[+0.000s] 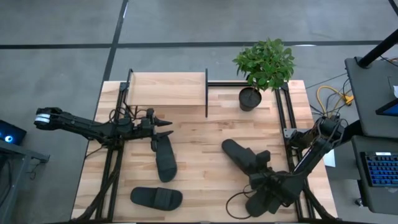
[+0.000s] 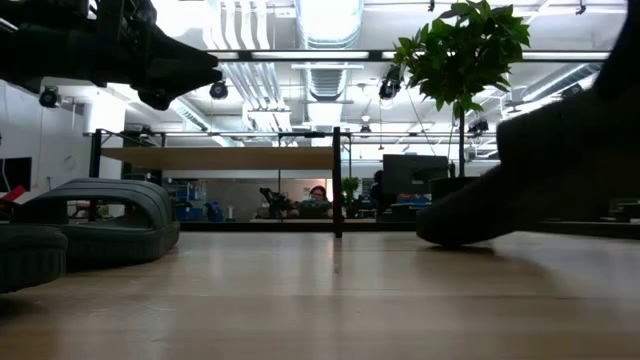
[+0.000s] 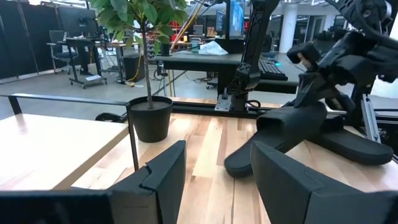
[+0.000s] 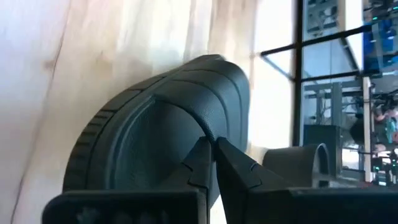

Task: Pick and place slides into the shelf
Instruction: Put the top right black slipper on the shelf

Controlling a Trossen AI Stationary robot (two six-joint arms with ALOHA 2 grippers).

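Four black slides show in the high view. One slide [image 1: 165,158] lies sole-down just near-side of my open left gripper [image 1: 166,127] [image 3: 217,168], which hovers above the table. A second slide [image 1: 155,198] lies flat by the near edge. My right gripper [image 1: 261,163] [image 4: 214,149] is shut on a third slide [image 1: 239,154] [image 3: 289,127]. The fourth slide [image 1: 261,204] [image 3: 348,144] lies partly under the right arm. The shelf [image 1: 166,88] [image 2: 230,158], a light-wood board on black posts, stands at the far left with nothing on it. My right gripper pinches the slide's strap [image 4: 186,127] at its edge between the two fingers [image 4: 199,162], coming in slanted from the table's near right. The slide is tilted: the held part is raised and its far end [image 3: 239,165] sits low at the tabletop.
A potted plant [image 1: 264,62] stands in a black pot [image 1: 250,98] right of the shelf. Black frame rails [image 1: 283,118] run along the table's left and right sides. Bare tabletop [image 1: 199,134] lies between the two arms, in front of the shelf.
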